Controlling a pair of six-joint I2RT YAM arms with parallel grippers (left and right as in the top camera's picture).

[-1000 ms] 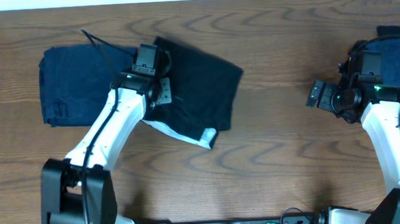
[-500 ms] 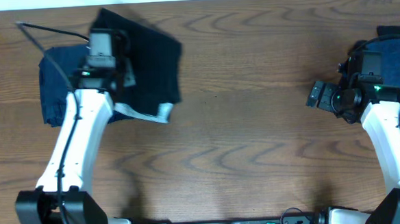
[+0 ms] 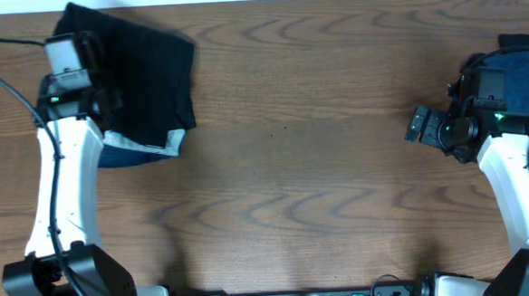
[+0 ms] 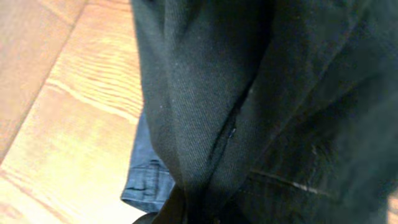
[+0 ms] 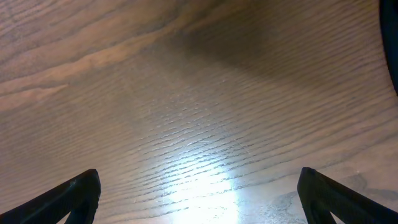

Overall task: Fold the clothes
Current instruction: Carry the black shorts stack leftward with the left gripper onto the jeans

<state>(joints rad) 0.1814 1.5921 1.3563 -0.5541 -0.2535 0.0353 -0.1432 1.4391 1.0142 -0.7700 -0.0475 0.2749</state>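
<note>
Overhead view: the left gripper [image 3: 74,47], jaws closed on a bunched fold of the black trousers [image 3: 152,81], sits at the far left corner of the table [image 3: 321,181]. The black trousers, their pale inner edge [image 3: 146,141] showing, are held over navy jeans [image 3: 120,157]. At right, the right gripper [image 3: 419,124], jaws wide and empty, hangs above bare wood near another navy garment [image 3: 525,62].
</note>
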